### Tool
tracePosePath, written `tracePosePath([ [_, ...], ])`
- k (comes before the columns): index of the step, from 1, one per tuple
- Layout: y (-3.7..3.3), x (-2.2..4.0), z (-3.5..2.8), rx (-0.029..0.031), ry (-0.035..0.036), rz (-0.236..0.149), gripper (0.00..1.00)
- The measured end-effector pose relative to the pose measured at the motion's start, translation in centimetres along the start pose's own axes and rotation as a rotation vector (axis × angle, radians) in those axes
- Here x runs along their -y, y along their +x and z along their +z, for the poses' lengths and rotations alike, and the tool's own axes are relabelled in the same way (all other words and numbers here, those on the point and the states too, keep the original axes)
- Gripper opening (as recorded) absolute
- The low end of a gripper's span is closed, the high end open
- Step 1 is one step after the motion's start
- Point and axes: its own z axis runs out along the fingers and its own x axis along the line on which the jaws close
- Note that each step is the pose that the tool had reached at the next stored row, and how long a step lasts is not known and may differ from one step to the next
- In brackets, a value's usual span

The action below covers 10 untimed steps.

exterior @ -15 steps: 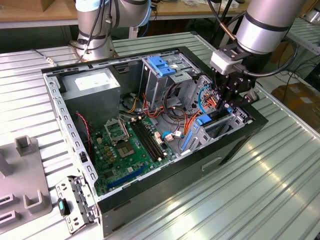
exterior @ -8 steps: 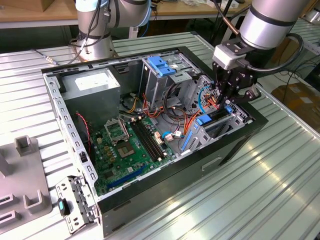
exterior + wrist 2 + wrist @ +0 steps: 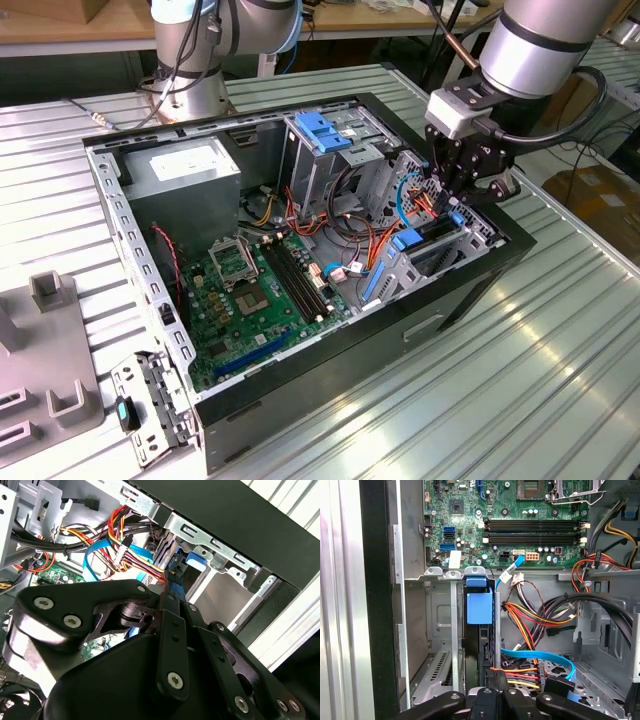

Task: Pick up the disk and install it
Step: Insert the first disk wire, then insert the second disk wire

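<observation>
My gripper (image 3: 458,205) hangs low inside the open computer case (image 3: 470,290), at its end on the exterior view's right, fingers drawn narrow on the top edge of the disk (image 3: 479,630). The disk stands on edge in the drive bay (image 3: 440,630), between the bay's metal rails. Just beside my fingers crowd bundles of orange, red and yellow wires (image 3: 530,625) and a thin blue cable (image 3: 540,657). Farther off lies the green motherboard (image 3: 250,290). The disk shows a bright blue bracket tab over a dark slab.

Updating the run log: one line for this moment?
hand: shut on disk | disk: upright in drive bay of computer case, between metal rails | phase: installing
</observation>
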Motion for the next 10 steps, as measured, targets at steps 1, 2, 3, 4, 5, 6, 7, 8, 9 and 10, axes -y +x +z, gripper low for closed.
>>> tracePosePath([
  [1,0.0,0.0,0.0,0.0,0.0,0.0,0.11],
  [2,0.0,0.0,0.0,0.0001,0.0,0.0,0.11],
  [3,0.0,0.0,0.0,0.0001,0.0,0.0,0.11],
  [4,0.0,0.0,0.0,0.0,0.0,0.0,0.11],
  [5,0.0,0.0,0.0,0.0001,0.0,0.0,0.11],
  [6,0.0,0.0,0.0,0.0,0.0,0.0,0.11],
  [7,0.0,0.0,-0.01,0.0,0.0,0.0,0.11],
  [8,0.0,0.0,-0.01,0.0,0.0,0.0,0.11],
  [9,0.0,0.0,-0.01,0.0,0.0,0.0,0.11],
  [10,0.0,0.0,-0.01,0.0,0.0,0.0,0.11],
])
